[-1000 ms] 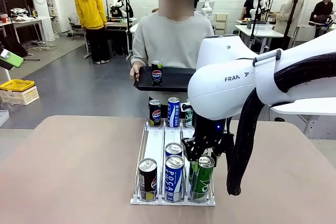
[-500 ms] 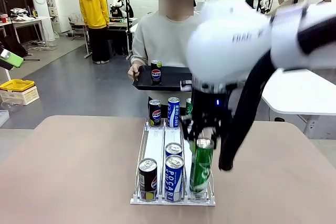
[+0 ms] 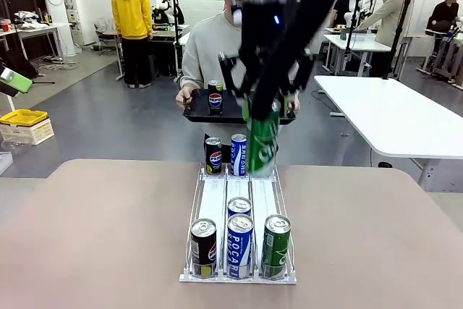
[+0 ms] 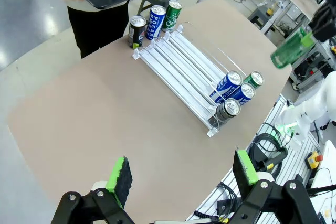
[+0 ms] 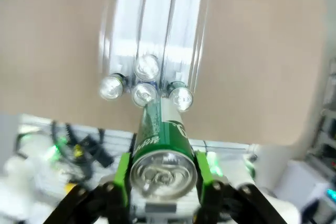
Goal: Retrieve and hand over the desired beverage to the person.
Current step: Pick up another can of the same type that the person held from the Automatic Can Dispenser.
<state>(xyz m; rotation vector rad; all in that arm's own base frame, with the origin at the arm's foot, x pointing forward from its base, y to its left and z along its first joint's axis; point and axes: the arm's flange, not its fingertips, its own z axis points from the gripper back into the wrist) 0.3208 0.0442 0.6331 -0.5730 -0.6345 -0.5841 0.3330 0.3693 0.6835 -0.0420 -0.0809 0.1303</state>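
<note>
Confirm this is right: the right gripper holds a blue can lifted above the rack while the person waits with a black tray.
Wrong colour. The front view shows the right gripper shut on a green can, not blue, lifted above the rack; the person does wait with a black tray.

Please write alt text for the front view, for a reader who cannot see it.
The right claw holds a green can in the air above the white rack of cans, moving toward the person, who holds a black tray carrying one Pepsi can.

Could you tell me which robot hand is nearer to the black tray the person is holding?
The right hand, shut on a green can, hangs just in front of the black tray. The left hand hovers open far off at the left side.
</note>
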